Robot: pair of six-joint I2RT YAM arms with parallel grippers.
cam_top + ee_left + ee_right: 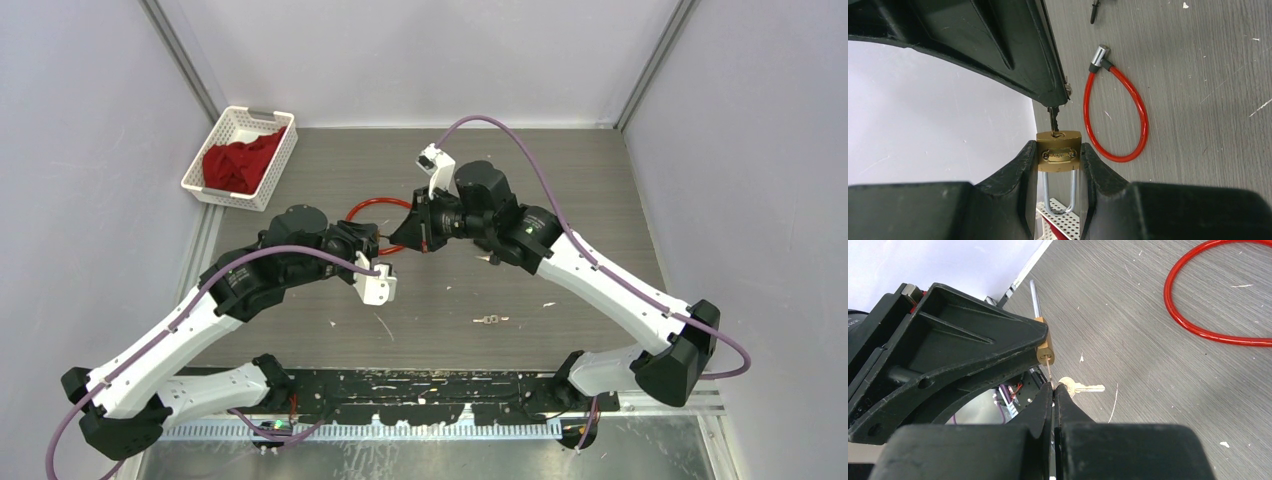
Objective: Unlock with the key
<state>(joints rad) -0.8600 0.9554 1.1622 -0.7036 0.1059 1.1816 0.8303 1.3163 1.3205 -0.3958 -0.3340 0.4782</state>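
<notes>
My left gripper (1058, 148) is shut on a brass padlock (1059, 156), pinching its body by the two sides. The silver shackle (1060, 192) points back toward the wrist, and both its legs meet the body. My right gripper (1053, 386) is shut on the key (1053, 119), whose blade tip sits in the keyhole on the padlock's end face (1046, 352). In the top view the two grippers meet nose to nose above the middle of the table, left (385, 247) and right (416, 236).
A red cable loop (378, 212) with a metal end (1100, 55) lies on the table behind the grippers. A second key (1084, 388) lies flat on the table (488, 320). A white basket (225, 125) of red cloth stands at the back left.
</notes>
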